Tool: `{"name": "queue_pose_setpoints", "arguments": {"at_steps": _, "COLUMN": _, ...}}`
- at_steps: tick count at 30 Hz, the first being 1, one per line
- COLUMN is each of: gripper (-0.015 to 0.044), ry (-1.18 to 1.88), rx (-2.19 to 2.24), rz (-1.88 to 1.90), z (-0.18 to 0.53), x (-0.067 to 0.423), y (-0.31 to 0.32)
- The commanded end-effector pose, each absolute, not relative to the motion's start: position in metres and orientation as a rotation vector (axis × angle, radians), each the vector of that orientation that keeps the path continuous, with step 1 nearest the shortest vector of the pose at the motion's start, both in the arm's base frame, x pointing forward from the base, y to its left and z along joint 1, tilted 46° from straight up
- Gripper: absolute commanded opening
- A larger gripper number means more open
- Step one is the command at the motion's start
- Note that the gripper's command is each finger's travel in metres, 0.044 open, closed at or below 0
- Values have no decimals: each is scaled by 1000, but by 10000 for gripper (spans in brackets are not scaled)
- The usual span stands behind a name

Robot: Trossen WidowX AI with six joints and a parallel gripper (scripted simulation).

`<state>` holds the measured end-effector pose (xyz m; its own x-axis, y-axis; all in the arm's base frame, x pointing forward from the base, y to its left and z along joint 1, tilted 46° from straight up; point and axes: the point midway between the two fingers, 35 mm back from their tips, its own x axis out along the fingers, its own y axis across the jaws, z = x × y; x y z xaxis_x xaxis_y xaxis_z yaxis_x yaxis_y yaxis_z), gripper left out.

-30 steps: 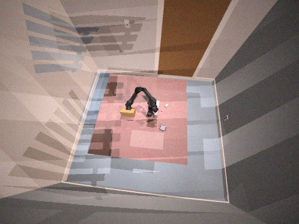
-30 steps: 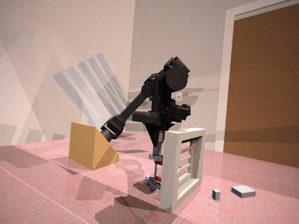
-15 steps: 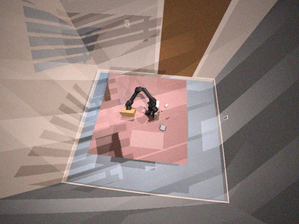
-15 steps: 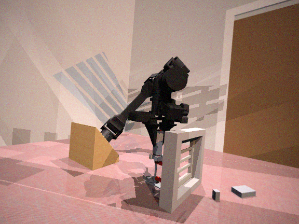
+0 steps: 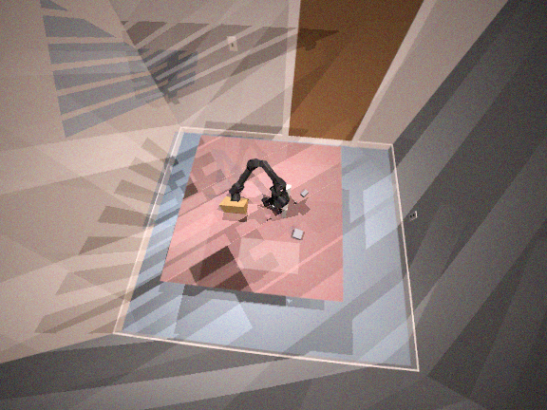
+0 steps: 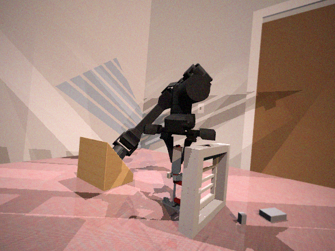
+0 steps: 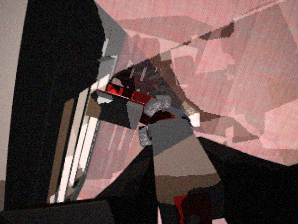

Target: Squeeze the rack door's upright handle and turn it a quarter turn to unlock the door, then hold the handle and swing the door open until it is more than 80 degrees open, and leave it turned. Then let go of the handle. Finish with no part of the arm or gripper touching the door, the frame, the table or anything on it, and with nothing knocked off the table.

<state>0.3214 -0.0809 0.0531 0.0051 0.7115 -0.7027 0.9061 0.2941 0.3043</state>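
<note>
My gripper points down and is shut on the upright handle, with a finger on each side of its grey upper part. Below it are a thin grey rod and red parts. The off-white frame stands upright close beside the handle; in the wrist view it runs up and down at the left. Light horizontal bars show through its opening. They appear to lie within it, but the door's exact angle is hard to tell. The arm and gripper hide much of this area from above.
A yellow wedge block is at the arm's base. A flat grey block and a small grey block lie to the right of the frame. Another grey block lies to the arm's right from above.
</note>
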Motion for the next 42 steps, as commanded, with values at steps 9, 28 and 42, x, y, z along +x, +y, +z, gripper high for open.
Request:
{"name": "queue_pose_setpoints", "arguments": {"at_steps": 9, "gripper": 19, "ry": 1749, "rx": 1857, "rz": -857, "z": 53, "x": 321, "y": -80}}
{"name": "queue_pose_setpoints", "arguments": {"at_steps": 28, "gripper": 19, "ry": 1701, "rx": 2023, "rz": -1140, "z": 53, "x": 321, "y": -80}}
{"name": "queue_pose_setpoints", "arguments": {"at_steps": 42, "gripper": 229, "ry": 1701, "rx": 2023, "rz": -1140, "z": 53, "x": 321, "y": -80}}
